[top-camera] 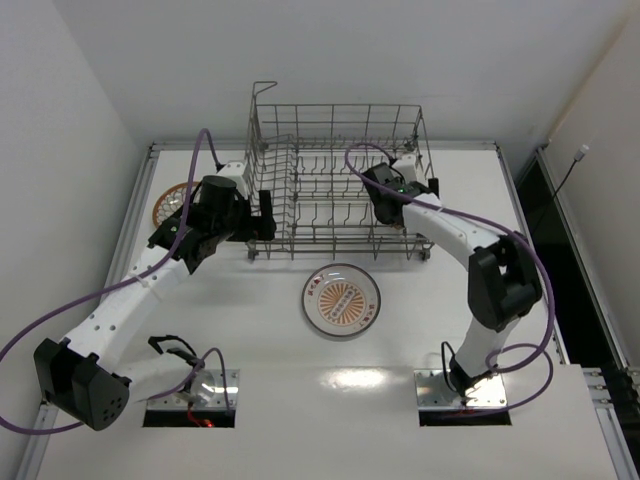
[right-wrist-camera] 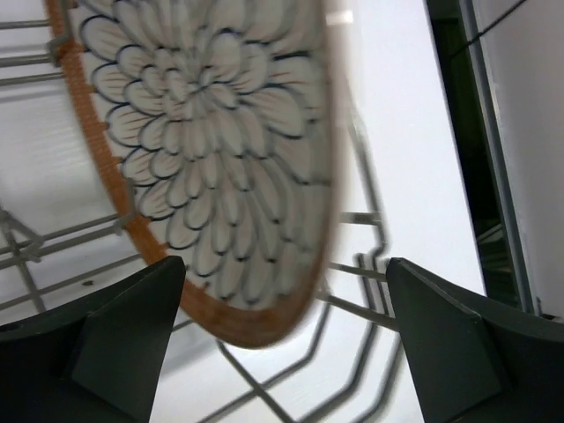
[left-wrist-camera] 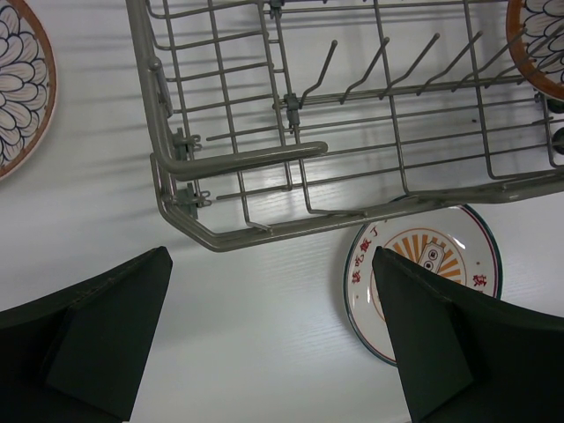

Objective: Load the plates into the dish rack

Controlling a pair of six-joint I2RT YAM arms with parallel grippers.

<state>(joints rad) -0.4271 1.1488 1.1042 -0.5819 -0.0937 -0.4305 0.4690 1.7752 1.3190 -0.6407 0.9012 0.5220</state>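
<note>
A smooth white surface [top-camera: 250, 330] carries the rack [top-camera: 335, 107], a rectangular grey wire basket with rows of slanted tines and tall sides. Before the rack lies a round, shallow sunburst plate [top-camera: 342, 299] with a dark rim. Left of the rack lies a petal plate [top-camera: 170, 203], partly hidden. A second petal plate [right-wrist-camera: 211, 150], orange-rimmed and blurred, stands on edge inside the rack's right end. The right gripper [right-wrist-camera: 284, 264] is spread wide around its lower rim, not clamping it. The left gripper [left-wrist-camera: 270, 256] hangs released at the rack's left front corner.
</note>
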